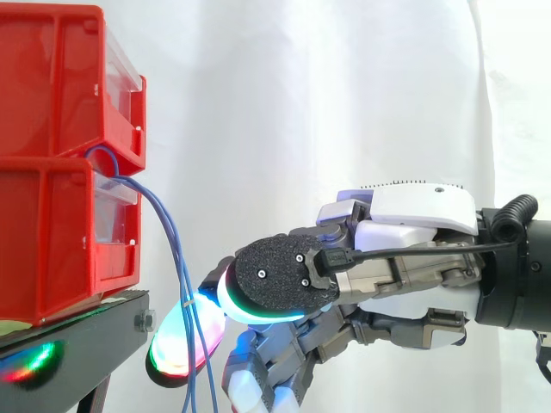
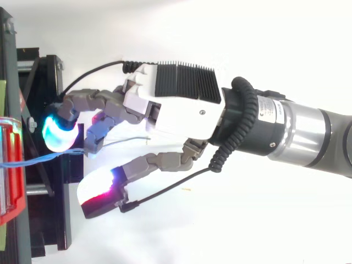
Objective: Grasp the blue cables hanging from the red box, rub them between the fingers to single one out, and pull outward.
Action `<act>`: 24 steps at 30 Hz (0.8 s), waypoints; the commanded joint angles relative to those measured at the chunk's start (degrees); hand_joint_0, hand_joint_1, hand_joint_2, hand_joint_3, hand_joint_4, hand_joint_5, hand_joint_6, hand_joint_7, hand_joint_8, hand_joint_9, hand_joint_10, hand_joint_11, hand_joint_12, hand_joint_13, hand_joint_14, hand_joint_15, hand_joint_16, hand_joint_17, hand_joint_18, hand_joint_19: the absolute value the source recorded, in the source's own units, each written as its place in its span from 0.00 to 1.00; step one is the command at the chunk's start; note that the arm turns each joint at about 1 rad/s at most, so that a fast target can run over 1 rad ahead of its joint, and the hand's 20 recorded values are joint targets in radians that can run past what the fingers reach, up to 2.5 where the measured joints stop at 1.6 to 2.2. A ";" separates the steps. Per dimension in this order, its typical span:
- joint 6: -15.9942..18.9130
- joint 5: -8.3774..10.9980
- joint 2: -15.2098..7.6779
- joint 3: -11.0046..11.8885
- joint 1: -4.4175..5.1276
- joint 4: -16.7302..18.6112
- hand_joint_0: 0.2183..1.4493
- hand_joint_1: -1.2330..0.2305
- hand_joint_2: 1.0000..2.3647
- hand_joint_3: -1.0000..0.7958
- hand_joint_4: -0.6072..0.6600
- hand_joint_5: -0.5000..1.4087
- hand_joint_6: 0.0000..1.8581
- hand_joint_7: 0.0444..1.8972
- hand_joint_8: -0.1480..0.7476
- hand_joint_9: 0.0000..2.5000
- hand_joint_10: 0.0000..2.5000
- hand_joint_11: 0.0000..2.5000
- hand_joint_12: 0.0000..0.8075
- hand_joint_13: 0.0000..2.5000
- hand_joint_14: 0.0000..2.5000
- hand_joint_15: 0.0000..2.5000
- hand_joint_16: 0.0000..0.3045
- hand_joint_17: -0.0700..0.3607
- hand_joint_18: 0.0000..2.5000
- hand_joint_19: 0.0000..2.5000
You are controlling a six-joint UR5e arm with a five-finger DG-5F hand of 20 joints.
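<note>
Two red bins stand stacked on the black stand (image 1: 95, 331) at its right edge, the upper bin (image 1: 52, 77) on the lower bin (image 1: 52, 241), before the white curtain (image 1: 301, 86). The blue cables (image 1: 168, 232) come out at the front where the two bins meet. They make a small loop upward, then arc down past the lower bin's front and past the stand's right edge, hanging on below the stand's top. More than one strand shows, lying close together.

The robot hand (image 1: 413, 215) reaches in level from the right, and its front end is at the hanging cables just off the stand's edge. From above, the cables (image 2: 49, 158) run from the bin out over that edge to the front of the robot hand (image 2: 176, 110). Whether the robot hand grips the cables or only meets them, I cannot tell.
</note>
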 commanded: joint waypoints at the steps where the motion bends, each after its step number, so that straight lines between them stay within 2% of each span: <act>1: 1.13 -0.95 0.00 0.00 -0.02 0.10 0.26 0.37 0.00 0.28 0.72 0.21 0.27 0.52 0.52 0.41 0.01 0.27 0.42 0.39 0.01 0.29 0.15 0.41 0.32 0.30; 7: 2.44 -1.48 0.00 0.00 -0.02 0.10 0.28 0.37 0.00 0.28 0.71 0.22 0.27 0.56 0.52 0.41 0.01 0.27 0.42 0.40 0.01 0.29 0.15 0.40 0.32 0.31; 11: 2.71 -2.18 0.08 0.00 -0.02 0.36 0.30 0.37 0.00 0.30 0.67 0.23 0.27 0.63 0.52 0.41 0.01 0.27 0.41 0.40 0.01 0.29 0.15 0.40 0.32 0.31; 12: 3.32 -2.98 0.00 0.00 -0.02 1.15 0.30 0.37 0.00 0.31 0.65 0.22 0.31 0.59 0.52 0.41 0.01 0.27 0.41 0.40 0.01 0.29 0.14 0.39 0.33 0.31; 14: 3.67 -3.15 0.08 0.00 -0.10 1.42 0.31 0.36 0.00 0.33 0.62 0.22 0.34 0.54 0.52 0.42 0.01 0.28 0.41 0.40 0.01 0.29 0.14 0.39 0.33 0.31; 15: 3.94 -3.15 0.00 0.00 -0.02 1.42 0.31 0.37 0.01 0.35 0.63 0.21 0.37 0.47 0.52 0.42 0.01 0.28 0.41 0.40 0.01 0.29 0.15 0.40 0.34 0.30; 19: 5.78 -3.42 0.08 0.00 -0.10 1.51 0.31 0.37 0.01 0.39 0.64 0.20 0.42 0.41 0.54 0.43 0.01 0.28 0.43 0.41 0.01 0.28 0.16 0.41 0.35 0.29; 24: 9.04 -3.42 0.08 0.00 -0.19 1.33 0.31 0.38 0.01 0.43 0.65 0.19 0.45 0.38 0.55 0.43 0.01 0.28 0.45 0.42 0.01 0.28 0.17 0.43 0.36 0.29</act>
